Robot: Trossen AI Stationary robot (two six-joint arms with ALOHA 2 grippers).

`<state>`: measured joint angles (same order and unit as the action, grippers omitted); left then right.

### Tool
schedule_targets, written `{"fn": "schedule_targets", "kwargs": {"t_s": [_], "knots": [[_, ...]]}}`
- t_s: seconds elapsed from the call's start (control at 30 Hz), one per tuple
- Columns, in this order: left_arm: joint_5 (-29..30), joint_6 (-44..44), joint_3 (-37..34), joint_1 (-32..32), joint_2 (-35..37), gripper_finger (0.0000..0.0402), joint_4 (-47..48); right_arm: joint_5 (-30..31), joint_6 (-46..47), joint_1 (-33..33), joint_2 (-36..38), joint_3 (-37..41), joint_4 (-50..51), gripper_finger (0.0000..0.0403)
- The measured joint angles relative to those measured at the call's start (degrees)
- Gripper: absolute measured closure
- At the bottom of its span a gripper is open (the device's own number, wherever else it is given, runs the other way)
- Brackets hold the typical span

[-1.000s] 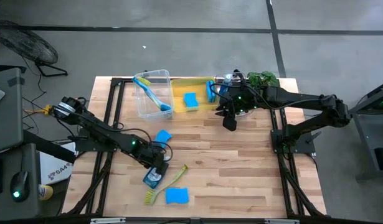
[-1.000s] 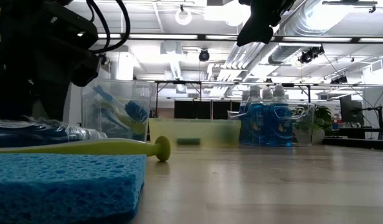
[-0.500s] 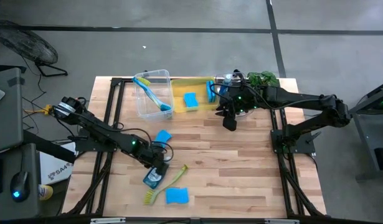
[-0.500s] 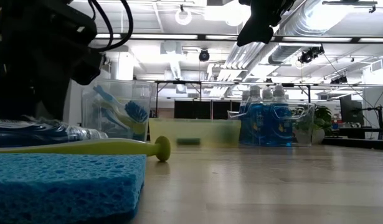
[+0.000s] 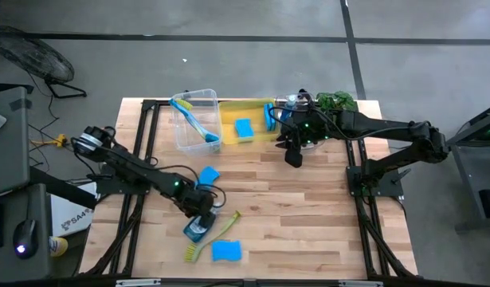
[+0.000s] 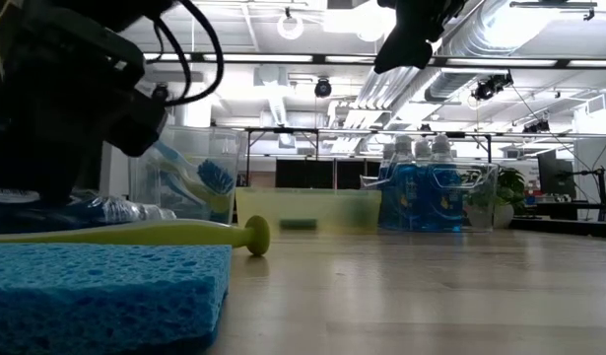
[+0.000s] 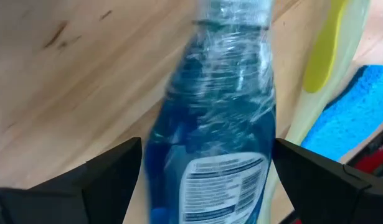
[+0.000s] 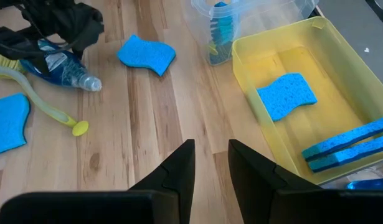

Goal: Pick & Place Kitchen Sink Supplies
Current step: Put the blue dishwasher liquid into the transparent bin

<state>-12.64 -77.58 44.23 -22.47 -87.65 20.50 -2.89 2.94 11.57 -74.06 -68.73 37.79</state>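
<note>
A clear bottle of blue dish soap (image 5: 195,229) lies on its side on the wood table near the front left. My left gripper (image 5: 202,218) slants down over it, open, with one finger on each side of the bottle's body (image 7: 216,112). A yellow-green dish brush (image 5: 215,237) and a flat blue sponge (image 5: 226,251) lie right beside the bottle. A second sponge (image 5: 208,174) lies farther in. My right gripper (image 5: 293,158) hangs high over the table's far middle, its fingers a narrow gap apart with nothing between them. My left gripper's fingers (image 7: 110,177) stand close against the two long sides of the bottle's lower body (image 7: 179,162), coming from above at a slant and lying across it. I cannot tell whether they touch it. The bottle lies flat on the table.
At the far edge stand a clear bin (image 5: 197,119) holding a blue brush, a yellow bin (image 5: 252,108) with sponges, and a clear bin of soap bottles (image 6: 431,192) beside a green plant (image 5: 337,101). Bare wood lies across the table's middle and right.
My left gripper has rolled about its wrist above the bottle and stayed open. The bottle, the brush and the sponges lie where they were.
</note>
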Motion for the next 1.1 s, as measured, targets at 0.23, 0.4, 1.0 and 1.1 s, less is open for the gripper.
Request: {"fn": "schedule_targets", "kwargs": {"t_s": [0.23, 0.4, 1.0, 1.1], "knots": [[-2.0, 1.4, 1.1, 1.1, -0.4, 0.0050, 1.2, 1.0, 1.1, 0.0, 0.0, 0.0, -0.2, 0.0313], [1.3, 2.4, 2.9, 0.3, -0.4, 0.0050, 2.7, 1.0, 1.1, 0.0, 0.0, 0.0, 0.1, 0.0313], [9.2, 7.9, 16.5, -3.1, -7.3, 0.0050, 17.4, -1.1, 1.1, 0.0, 0.0, 0.0, 2.4, 0.0313], [9.2, 8.3, 18.1, -3.1, -7.1, 0.0050, 18.3, -1.6, 1.1, 0.0, 0.0, 0.0, 2.4, 0.0313]]}}
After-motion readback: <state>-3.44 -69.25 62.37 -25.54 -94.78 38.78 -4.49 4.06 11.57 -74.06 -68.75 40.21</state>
